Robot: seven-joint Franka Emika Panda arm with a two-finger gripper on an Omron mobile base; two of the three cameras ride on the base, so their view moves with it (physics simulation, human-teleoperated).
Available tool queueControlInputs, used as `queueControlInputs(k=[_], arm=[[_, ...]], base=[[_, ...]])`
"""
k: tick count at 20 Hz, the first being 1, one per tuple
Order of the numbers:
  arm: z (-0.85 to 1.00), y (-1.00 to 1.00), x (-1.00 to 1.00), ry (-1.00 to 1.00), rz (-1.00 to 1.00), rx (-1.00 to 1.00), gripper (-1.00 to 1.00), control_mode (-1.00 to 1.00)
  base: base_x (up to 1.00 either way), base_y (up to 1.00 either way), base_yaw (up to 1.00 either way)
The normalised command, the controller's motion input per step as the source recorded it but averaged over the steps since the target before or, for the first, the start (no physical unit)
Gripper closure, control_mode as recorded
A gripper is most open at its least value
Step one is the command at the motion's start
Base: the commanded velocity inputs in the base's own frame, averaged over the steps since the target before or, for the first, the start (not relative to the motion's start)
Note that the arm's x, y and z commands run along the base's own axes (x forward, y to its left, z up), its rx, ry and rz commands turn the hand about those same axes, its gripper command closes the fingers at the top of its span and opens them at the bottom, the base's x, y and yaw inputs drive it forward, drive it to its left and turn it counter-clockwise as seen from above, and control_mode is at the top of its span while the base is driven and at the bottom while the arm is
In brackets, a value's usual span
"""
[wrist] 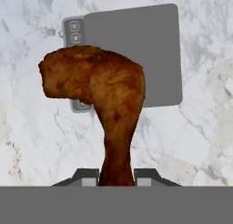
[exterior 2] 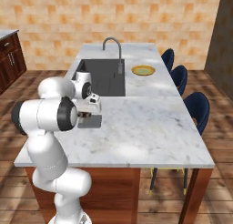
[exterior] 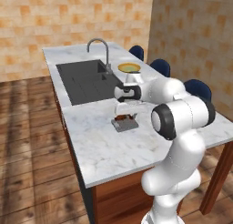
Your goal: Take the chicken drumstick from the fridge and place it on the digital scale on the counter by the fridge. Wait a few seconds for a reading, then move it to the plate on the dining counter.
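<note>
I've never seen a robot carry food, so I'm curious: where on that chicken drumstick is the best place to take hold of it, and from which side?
By the thin bone end, coming in along its length. In the hand view the gripper is closed on the narrow shank of the chicken drumstick, a finger on each side, with the bulky meat end pointing away over the digital scale. The shank fits between the fingers; the wide lumpy end probably would not.

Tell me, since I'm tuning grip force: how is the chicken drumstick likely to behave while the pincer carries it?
The chicken drumstick looks glossy, so it may slip. The pincer pinches only its narrow bone end, with the bulky meat end hanging out over the digital scale, so it could swing or pivot. It keeps its shape, so it is probably stiff.
</note>
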Motion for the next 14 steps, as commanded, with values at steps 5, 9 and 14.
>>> queueControlInputs(k=[5,9,14], arm=[[-0.49,0.0,0.13,0.09,0.0,0.0,1.0,-1.0],[-0.34,0.0,0.11,0.0,0.0,0.0,1.0,-1.0],[-0.15,0.0,0.06,-0.06,0.0,0.06,1.0,-1.0]], base=[[0.0,0.0,0.0],[0.0,0.0,0.0],[0.0,0.0,0.0]])
